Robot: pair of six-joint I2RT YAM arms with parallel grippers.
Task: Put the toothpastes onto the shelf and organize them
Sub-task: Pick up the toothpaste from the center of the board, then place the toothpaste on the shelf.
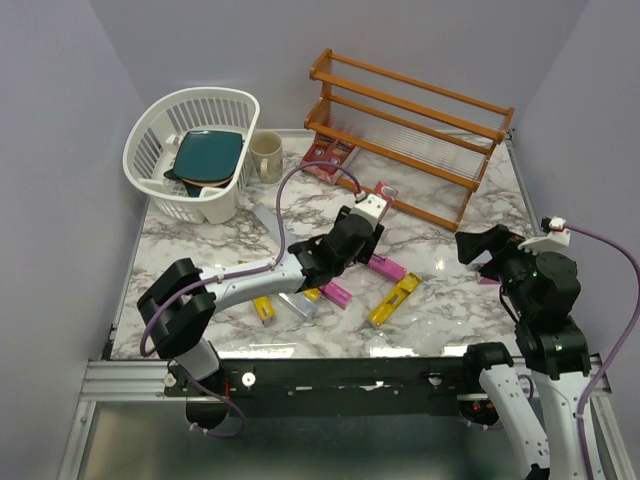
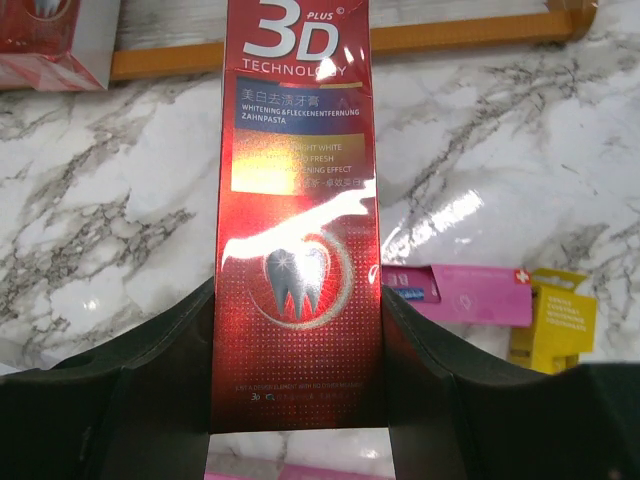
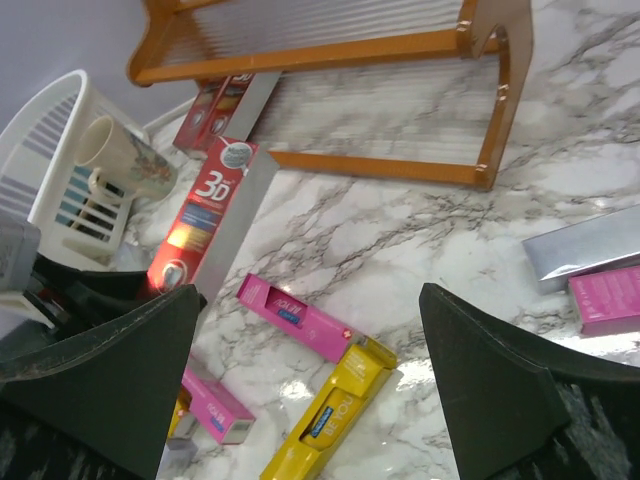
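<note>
My left gripper [image 2: 298, 400] is shut on a red toothpaste carton [image 2: 298, 250], which points toward the shelf [image 2: 400, 38]. In the top view this gripper [image 1: 365, 225] is at mid-table, just in front of the reddish-brown shelf [image 1: 410, 120]. More toothpastes lie loose on the marble: a pink one [image 3: 295, 318], a yellow one [image 3: 330, 415], a second pink one [image 1: 336, 293], and a silver one [image 3: 590, 245] beside a pink one [image 3: 605, 300]. Red cartons [image 1: 330, 158] rest at the shelf's left foot. At the right side of the table my right gripper [image 3: 310, 370] is open with nothing in it.
A white basket [image 1: 190, 150] holding a teal dish stands at the back left, with a beige mug [image 1: 266, 155] beside it. A small yellow carton [image 1: 264, 309] and a silver one [image 1: 298, 303] lie near the front edge under my left arm.
</note>
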